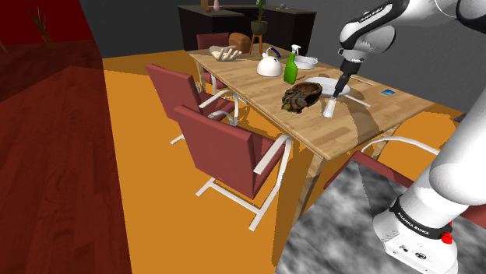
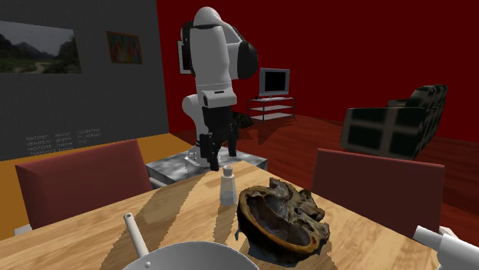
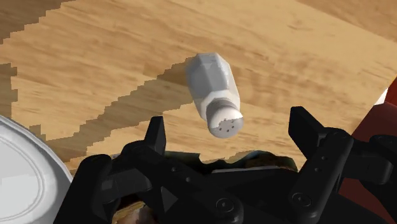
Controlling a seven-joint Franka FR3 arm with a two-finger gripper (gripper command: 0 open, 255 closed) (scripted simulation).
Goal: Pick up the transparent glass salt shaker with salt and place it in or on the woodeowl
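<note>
So far nothing is lifted: the gripper (image 2: 217, 156) hangs above the salt shaker (image 3: 213, 89) with its fingers spread, touching nothing. The shaker stands upright on the table (image 1: 343, 132), just beside the empty dark wooden bowl (image 2: 280, 222). Grasping, lifting and placing are all left to do. The shaker's sides look open, though a white plate (image 3: 19, 172) and the table's edge toward the stand lie near.

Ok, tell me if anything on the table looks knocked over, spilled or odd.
Nothing stands out. The salt shaker stands upright on the wooden table, apart from the dark bowl, whose ragged rim looks like its shape, not damage. The open fingers hover above it, not touching.
</note>
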